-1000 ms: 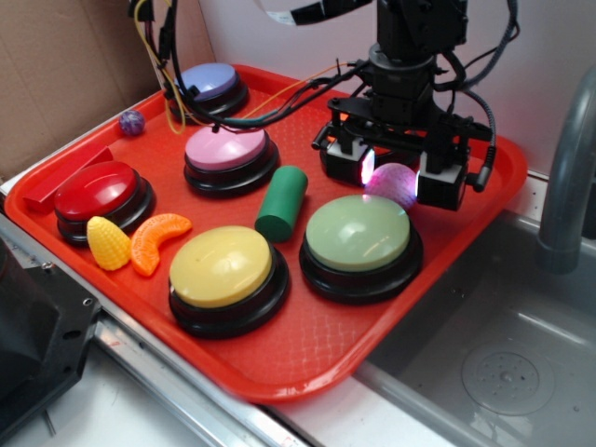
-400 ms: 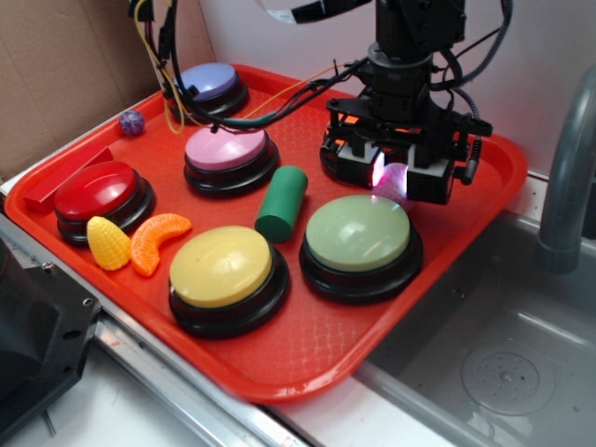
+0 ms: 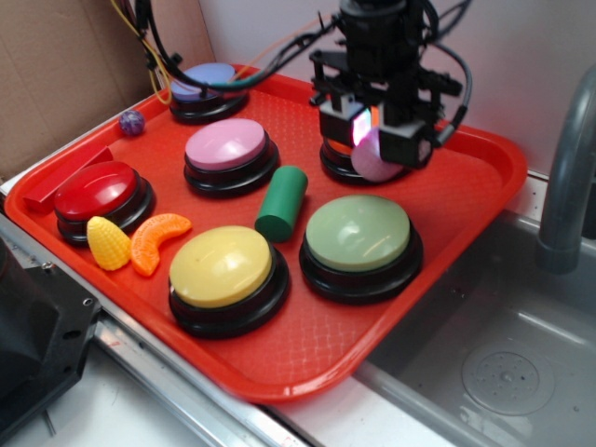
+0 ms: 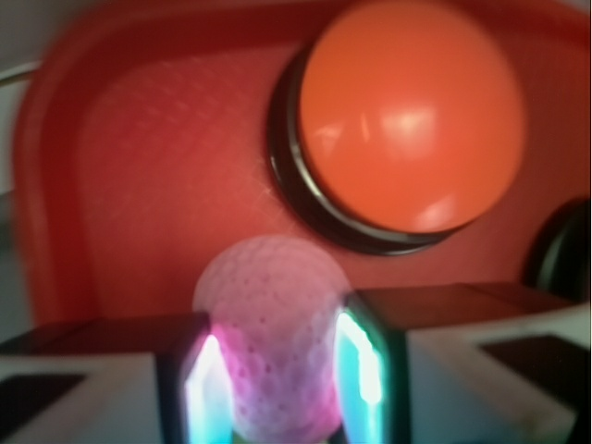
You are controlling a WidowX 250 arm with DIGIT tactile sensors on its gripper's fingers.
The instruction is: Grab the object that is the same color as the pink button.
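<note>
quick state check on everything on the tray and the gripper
gripper: shut on pink ball, raised above the tray
pink ball: held between the fingers, off the tray
pink button: unpressed, nothing on it
green cylinder: lying on its side
orange button: under the gripper, untouched
purple ball: resting by the tray's rim
tray: flat on the counter

White wall (image 3: 521,47) behind; cardboard (image 3: 65,65) at left; grey sink basin (image 3: 503,363) at right.

A red tray (image 3: 466,200) carries six push buttons: lavender-blue (image 3: 205,82), the pink button (image 3: 227,144), red (image 3: 96,189), yellow (image 3: 221,265), green (image 3: 358,233) and orange (image 4: 412,111). Also on it lie a green cylinder (image 3: 282,202), a plastic corn (image 3: 108,243), an orange slice (image 3: 155,240), a red block (image 3: 65,182) and a purple ball (image 3: 131,122).
</note>
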